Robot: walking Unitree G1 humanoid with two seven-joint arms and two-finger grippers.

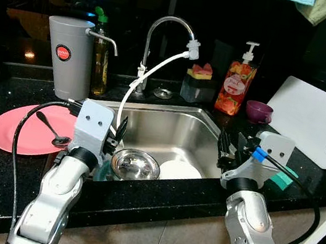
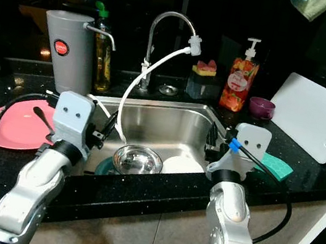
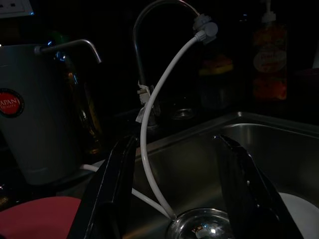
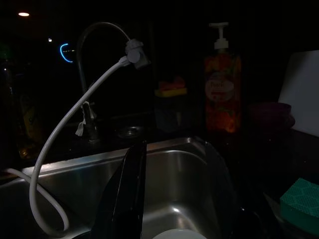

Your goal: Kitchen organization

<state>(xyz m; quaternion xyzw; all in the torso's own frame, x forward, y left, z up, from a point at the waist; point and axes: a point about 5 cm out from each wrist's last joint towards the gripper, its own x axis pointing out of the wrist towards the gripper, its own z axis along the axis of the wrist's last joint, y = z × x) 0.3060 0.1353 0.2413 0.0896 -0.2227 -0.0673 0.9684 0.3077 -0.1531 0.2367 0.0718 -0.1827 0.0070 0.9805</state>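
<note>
Both my arms are poised at the front edge of the sink [image 1: 207, 120]. My left gripper [image 1: 116, 134] is held well above and to the left of the steel bowl [image 1: 135, 165] with its fingers spread and nothing between them; my right gripper [image 1: 226, 150] hangs over the sink's right side, fingers also apart and empty, near the white plate [image 1: 180, 171] that lies beside the bowl. The job, as I judge it, is to clear these dishes out, so I should lower the left gripper toward the bowl and pinch its near rim. I must keep clear of the white hose [image 1: 152, 73] that loops down from the tap [image 1: 170, 23] and bends back up close to the bowl. The pink plate [image 1: 21, 129] with its spoon [image 1: 52, 130] on the counter to my left looks a fair place to set things, though that is only my guess. Much is hard to read: something teal shows under the bowl's near side, and I cannot tell what it is. The wrist views are dim, and whether the bowl holds water I cannot say.
</note>
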